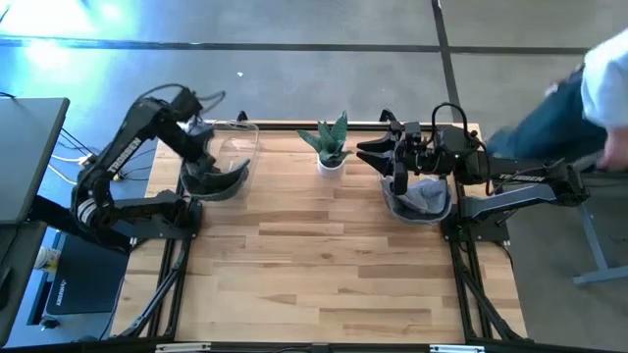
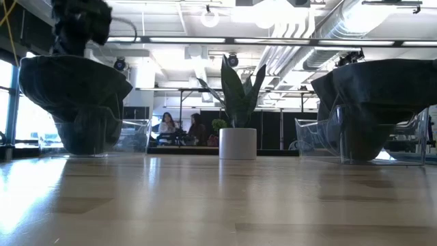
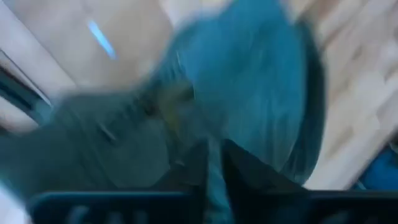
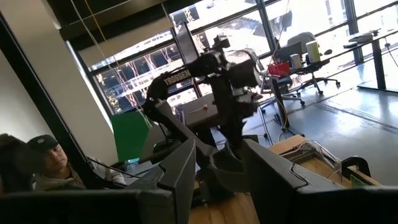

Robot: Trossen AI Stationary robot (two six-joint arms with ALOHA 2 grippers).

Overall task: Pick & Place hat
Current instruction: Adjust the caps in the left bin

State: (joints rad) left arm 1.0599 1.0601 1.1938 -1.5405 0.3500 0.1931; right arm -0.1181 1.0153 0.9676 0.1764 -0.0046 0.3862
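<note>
A: Left side first: the left gripper (image 1: 203,155) is low over a dark, soft-looking brimmed hat (image 1: 218,179) at the far-left part of the pale wood-plank table (image 1: 314,265), in a clear plastic bin (image 1: 238,142). The hat's curved brim sags wide.

B: And from table height that hat (image 2: 75,96) shows as a dark dome with a floppy edge. The fingers look pinched onto its fabric in the left wrist view, though that picture is badly smeared.

A: Centre of the table, a spiky green plant in a small white round pot (image 1: 332,149), smooth and upright.

B: Over on the right, the right gripper (image 1: 371,155) hangs above a second clear bin (image 1: 417,201) with grey cloth in it. Its fingers (image 4: 180,171) stand apart with nothing between them.

A: A person in blue (image 1: 579,93) is at the far-right edge, off the table.
</note>
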